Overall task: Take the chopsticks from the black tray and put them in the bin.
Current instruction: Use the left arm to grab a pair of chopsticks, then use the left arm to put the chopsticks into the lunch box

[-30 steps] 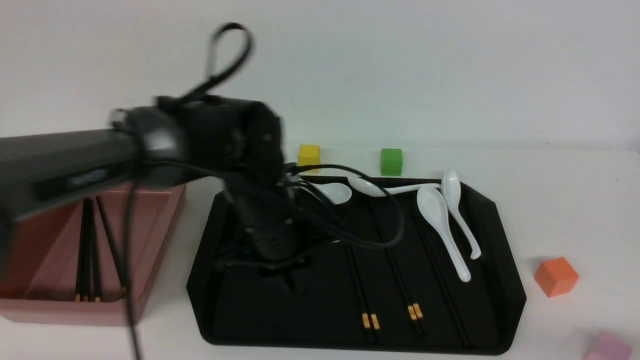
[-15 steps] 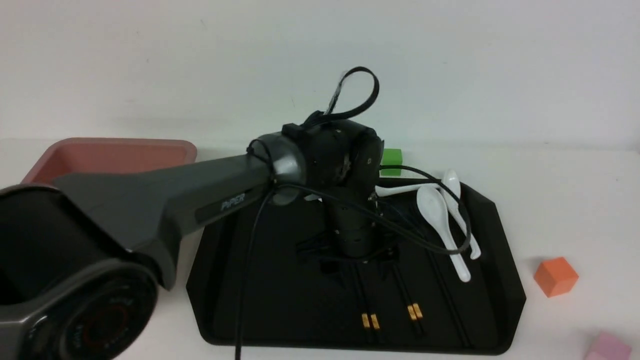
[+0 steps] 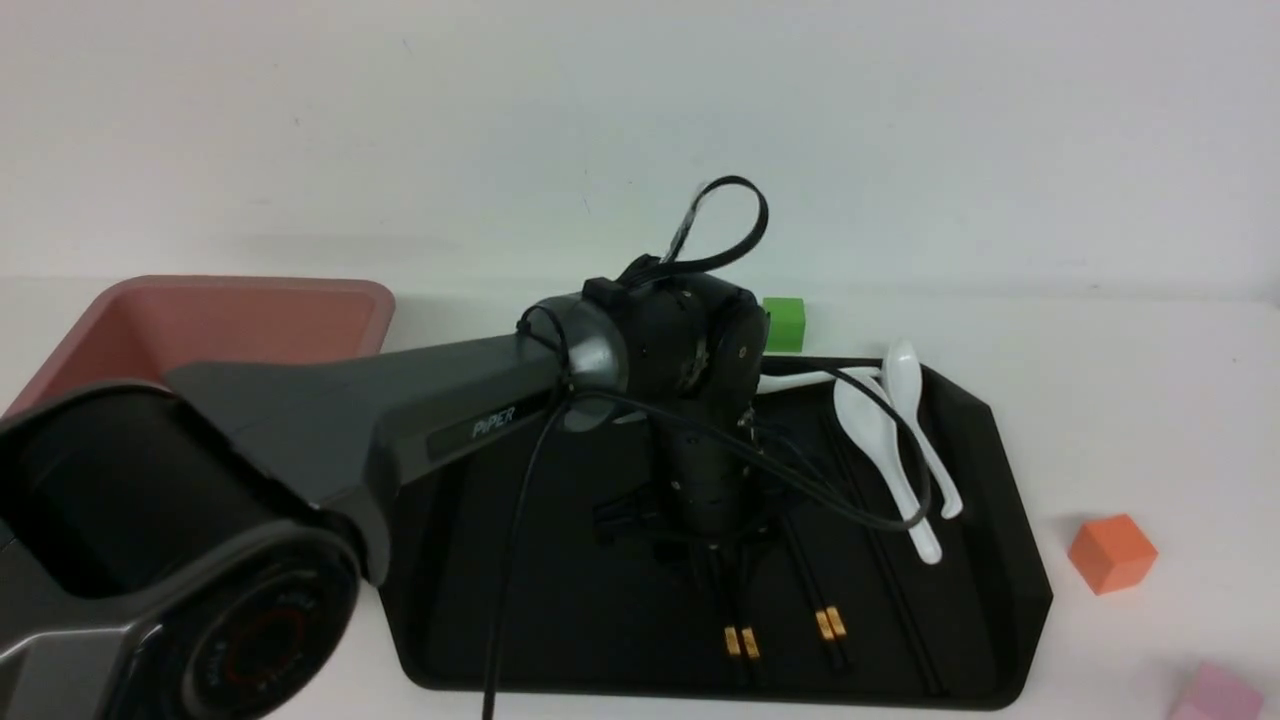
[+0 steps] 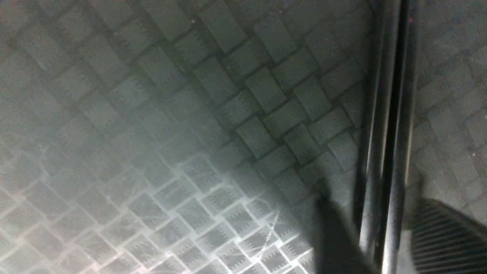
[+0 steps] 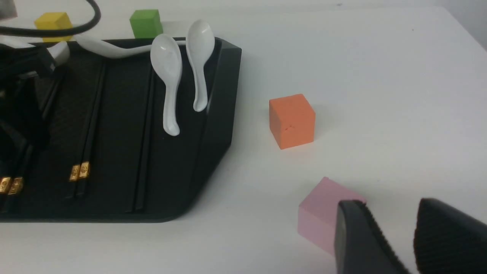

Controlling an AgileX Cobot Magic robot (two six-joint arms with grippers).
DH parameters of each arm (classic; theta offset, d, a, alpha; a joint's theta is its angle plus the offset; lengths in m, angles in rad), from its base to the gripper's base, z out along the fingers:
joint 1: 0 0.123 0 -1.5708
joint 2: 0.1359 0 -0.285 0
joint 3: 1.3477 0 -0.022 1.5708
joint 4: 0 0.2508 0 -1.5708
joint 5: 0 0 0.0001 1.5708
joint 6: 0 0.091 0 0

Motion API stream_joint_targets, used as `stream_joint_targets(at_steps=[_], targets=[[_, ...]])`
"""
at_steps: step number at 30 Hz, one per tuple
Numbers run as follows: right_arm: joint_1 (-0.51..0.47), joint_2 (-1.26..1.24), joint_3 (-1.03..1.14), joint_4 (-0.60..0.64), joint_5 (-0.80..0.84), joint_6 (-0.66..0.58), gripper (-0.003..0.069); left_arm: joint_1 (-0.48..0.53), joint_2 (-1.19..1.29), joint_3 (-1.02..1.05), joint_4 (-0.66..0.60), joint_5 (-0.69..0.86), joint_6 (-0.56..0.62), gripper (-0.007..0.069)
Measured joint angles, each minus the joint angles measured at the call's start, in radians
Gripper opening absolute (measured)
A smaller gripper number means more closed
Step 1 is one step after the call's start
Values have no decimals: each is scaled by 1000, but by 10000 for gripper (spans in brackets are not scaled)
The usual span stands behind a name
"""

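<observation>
- Low raised rim all round the black tray (image 3: pixel 1012 500); open bench (image 3: pixel 1150 400) to its right, bare as far as the orange cube (image 3: pixel 1112 552).
- Bin (image 3: pixel 200 318) left of the tray, toward the rear, its inside mostly hidden behind the left arm.
- Left pincer (image 3: pixel 722 575) low over the tray's middle, pointing down, fingers (image 4: pixel 335 243) apart and straddling one pair of chopsticks (image 3: pixel 738 632), with a sliver of tray floor showing beside the sticks.
- Right pincer (image 5: pixel 399 239) off to the right of the tray, fingers slightly apart, nothing between them, pink cube (image 5: pixel 323 213) just beside.
- White spoons (image 3: pixel 880 440) at the tray's far right end, close beside the rightmost pair of sticks.
- Black cable (image 3: pixel 850 510) from the left arm, looped across the tray between pincer and spoons.
- Counted: three pairs of chopsticks on the tray, all lying front to back, two pairs with gold bands at the near end.
- Three spoons plainly seen, plus one more white piece half hidden behind the arm.
- Four cubes: yellow cube (image 5: pixel 53 22), green cube (image 3: pixel 783 323), orange, pink.
</observation>
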Motion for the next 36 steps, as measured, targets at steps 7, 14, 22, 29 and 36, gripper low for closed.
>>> stream_joint_targets(at_steps=[7, 14, 22, 29, 36], targets=[[0, 0, 0, 0, 0, 0, 242, 0, -26, 4, -36, -15, -32, 106], [0, 0, 0, 0, 0, 0, 242, 3, -269, 7, -10, 66, 24, 106], [0, 0, 0, 0, 0, 0, 242, 93, -560, 28, 241, 258, 149, 106], [0, 0, 0, 0, 0, 0, 242, 382, -722, 267, 275, 274, 286, 106], [0, 0, 0, 0, 0, 0, 242, 626, -662, 409, 237, 129, 292, 106]])
